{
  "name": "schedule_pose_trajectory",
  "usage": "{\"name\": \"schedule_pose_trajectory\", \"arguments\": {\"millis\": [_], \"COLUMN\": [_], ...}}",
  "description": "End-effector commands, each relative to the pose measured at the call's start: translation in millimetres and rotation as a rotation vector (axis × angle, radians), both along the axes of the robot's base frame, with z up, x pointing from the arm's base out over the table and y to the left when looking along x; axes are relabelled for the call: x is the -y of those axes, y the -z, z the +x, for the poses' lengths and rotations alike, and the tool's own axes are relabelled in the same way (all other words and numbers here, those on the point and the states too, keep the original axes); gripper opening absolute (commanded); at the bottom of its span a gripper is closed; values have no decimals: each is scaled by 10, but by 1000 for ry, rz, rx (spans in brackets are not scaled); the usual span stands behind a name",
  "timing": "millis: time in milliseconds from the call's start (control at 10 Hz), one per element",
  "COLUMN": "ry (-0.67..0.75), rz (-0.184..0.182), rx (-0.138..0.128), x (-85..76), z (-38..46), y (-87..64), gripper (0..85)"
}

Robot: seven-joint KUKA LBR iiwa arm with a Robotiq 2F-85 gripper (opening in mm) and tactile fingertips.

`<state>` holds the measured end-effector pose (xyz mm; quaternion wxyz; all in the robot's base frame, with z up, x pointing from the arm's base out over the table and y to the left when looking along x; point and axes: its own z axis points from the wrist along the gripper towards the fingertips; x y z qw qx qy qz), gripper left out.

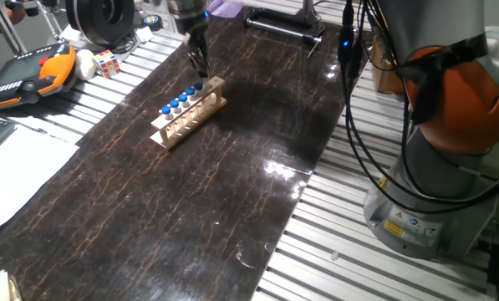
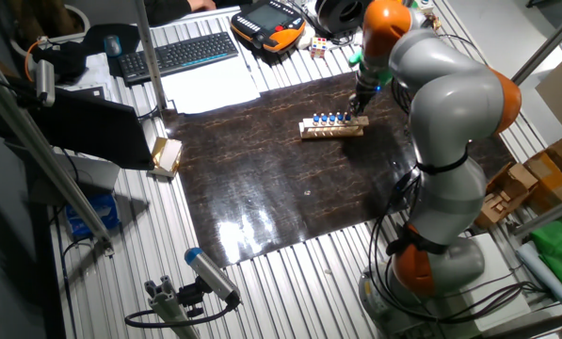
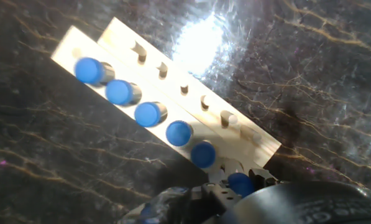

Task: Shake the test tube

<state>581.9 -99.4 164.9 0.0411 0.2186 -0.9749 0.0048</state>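
At the rack's (image 1: 188, 114) end, hand (image 1: 200, 73) over a test tube (image 3: 240, 185), opening unclear

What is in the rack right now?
The rack holds a row of blue-capped tubes; five stand clear. The gripper is over the end test tube, and anything further behind the fingers is covered.

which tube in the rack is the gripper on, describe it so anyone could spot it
Find the light wooden rack on the dark marbled mat, holding a row of blue-capped tubes. The test tube stands at the rack's end directly under the gripper. It is the only one between the fingers; its neighbours stand free.
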Motion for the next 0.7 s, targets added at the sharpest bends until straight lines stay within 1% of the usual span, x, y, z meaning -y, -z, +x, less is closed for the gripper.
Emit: {"name": "schedule_pose_trajectory", "arguments": {"millis": [0, 200, 300, 400, 500, 600], "ry": [8, 21, 29, 37, 49, 67], "rz": [2, -5, -11, -11, -6, 7], "rx": [-3, -2, -8, -5, 5, 6], "x": [-33, -127, -159, -160, -168, -187], "z": [9, 23, 35, 43, 49, 70], "y": [-116, -289, -427, -536, -620, -703], "gripper": [250, 250, 250, 230, 217, 207]}}
